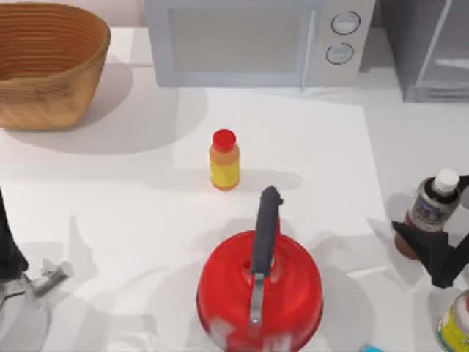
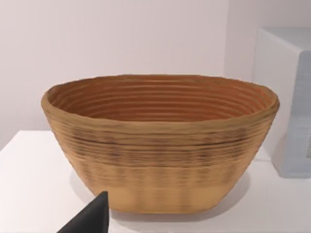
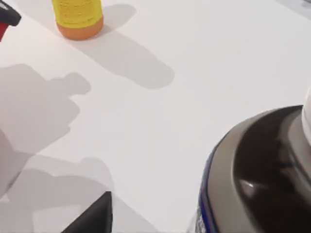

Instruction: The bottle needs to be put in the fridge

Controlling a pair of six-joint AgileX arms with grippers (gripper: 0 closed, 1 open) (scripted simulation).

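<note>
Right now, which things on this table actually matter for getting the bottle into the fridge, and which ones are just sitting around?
For the job:
small dark-brown bottle with a white cap, near the table's right edge
dark grey fridge with a glassy door, back right
right gripper, beside the bottle

Just lying about:
woven wicker basket
pale grey microwave
orange-yellow bottle with a red cap
red kettle
yellow-labelled container

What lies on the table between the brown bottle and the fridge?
Nothing: in the top view only bare white table separates the bottle from the fridge.

Right gripper [image 1: 440, 253] low at the table's right edge, fingers spread, left arm [image 1: 11, 253] parked at the left edge
</note>
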